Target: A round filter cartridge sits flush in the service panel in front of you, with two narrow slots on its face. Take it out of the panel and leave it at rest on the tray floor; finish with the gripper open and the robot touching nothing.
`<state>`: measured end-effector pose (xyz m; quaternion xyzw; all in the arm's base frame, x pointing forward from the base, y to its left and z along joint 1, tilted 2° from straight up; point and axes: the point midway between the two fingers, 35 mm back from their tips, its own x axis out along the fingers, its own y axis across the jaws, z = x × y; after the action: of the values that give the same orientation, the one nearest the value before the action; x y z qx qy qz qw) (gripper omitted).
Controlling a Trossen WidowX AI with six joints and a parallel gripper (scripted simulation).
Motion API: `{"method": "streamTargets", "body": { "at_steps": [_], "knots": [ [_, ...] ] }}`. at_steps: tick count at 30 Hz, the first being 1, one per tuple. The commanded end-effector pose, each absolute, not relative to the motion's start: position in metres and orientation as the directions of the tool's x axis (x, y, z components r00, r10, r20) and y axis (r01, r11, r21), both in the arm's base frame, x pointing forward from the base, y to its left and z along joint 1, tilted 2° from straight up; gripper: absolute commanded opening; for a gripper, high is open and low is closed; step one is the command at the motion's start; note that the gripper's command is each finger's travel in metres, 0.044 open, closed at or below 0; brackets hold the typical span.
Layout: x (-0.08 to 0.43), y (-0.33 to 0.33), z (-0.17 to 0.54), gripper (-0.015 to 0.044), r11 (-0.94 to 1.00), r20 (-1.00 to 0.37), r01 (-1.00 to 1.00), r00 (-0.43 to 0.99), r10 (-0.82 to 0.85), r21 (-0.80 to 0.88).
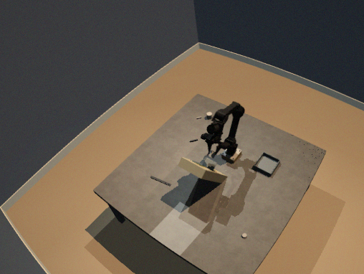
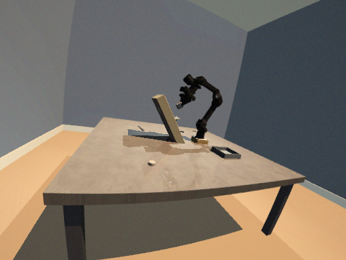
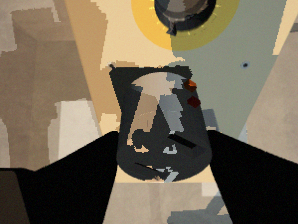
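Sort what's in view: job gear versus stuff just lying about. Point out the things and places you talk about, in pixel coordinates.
Job:
- filter cartridge (image 1: 212,154) (image 2: 179,105) (image 3: 161,117), gripped
- tool (image 1: 211,154) (image 2: 179,103) (image 3: 162,138)
- service panel (image 1: 188,166) (image 2: 167,117) (image 3: 225,75)
- tray (image 1: 262,171) (image 2: 232,156)

Lying about:
- long dark bar (image 1: 160,181) (image 2: 140,128)
- short dark stick (image 1: 193,140) (image 2: 182,131)
- small pale stick (image 1: 198,117)
- white cylinder (image 1: 209,115)
- pale disc (image 1: 244,235) (image 2: 151,163)

Between the tilted panel (image 1: 190,166) (image 2: 167,117) and the worktop's right corner, the way to the tray (image 1: 256,168) (image 2: 232,156) looks free at height. Low down, the arm's base (image 1: 236,158) (image 2: 204,141) seems to stand partly in between, though the top view is coarse.

The matte black arm (image 1: 234,123) (image 2: 212,110) has chunky rounded joints; the tool (image 1: 212,153) (image 2: 180,103) (image 3: 162,138) has black, tapering fingers.
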<state>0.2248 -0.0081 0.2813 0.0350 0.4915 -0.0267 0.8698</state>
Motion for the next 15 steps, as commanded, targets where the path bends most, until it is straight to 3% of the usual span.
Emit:
{"method": "streamTargets", "body": {
  "at_steps": [1,15],
  "knots": [
    [0.229,0.003,0.281,0.0,0.996,-0.854,0.084,0.52,-0.016,0.033],
    [0.233,0.041,0.278,0.0,0.996,-0.849,0.084,0.528,-0.014,0.036]
  ]
}}
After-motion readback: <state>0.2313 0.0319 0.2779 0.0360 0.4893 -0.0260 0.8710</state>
